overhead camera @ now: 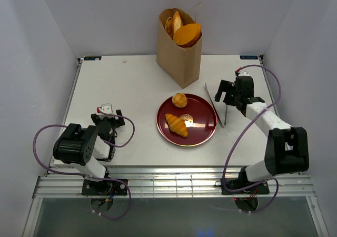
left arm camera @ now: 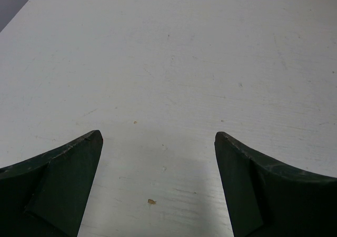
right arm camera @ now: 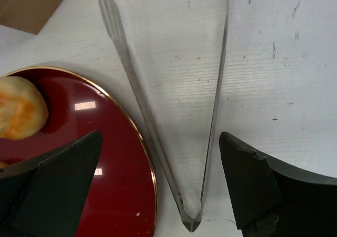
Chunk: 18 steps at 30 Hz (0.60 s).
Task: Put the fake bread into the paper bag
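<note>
Both spread wide: left hand over table, right hand over tongs.

A white table filled the scene, its top matte and lightly scuffed. Pale grey-white walls enclosed it on three sides: a left panel, a back panel and a right panel, meeting at plain corners. A small blue label sat at the table's far left corner and a second label at its far right. Along the near edge ran a ribbed aluminium rail, with a dull grey-green surface below it. Close up, the tabletop showed a tan speck and short blue-black marks. The light was soft and even, and the shadows were faint.
</note>
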Each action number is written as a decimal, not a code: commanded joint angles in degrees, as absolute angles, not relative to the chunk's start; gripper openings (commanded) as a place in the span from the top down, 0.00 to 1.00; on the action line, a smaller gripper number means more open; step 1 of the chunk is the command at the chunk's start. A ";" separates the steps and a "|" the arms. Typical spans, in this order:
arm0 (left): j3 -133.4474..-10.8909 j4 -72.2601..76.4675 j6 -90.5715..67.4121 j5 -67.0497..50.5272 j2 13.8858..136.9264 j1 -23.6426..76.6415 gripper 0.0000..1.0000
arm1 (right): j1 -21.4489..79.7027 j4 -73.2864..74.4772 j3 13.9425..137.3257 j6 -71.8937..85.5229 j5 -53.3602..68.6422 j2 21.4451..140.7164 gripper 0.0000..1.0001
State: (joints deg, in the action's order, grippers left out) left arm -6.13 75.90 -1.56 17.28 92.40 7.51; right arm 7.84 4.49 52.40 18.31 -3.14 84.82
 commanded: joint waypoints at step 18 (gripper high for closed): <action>-6.68 81.56 -2.29 16.52 91.41 7.21 0.02 | 22.41 13.18 57.92 12.66 -5.80 57.75 0.10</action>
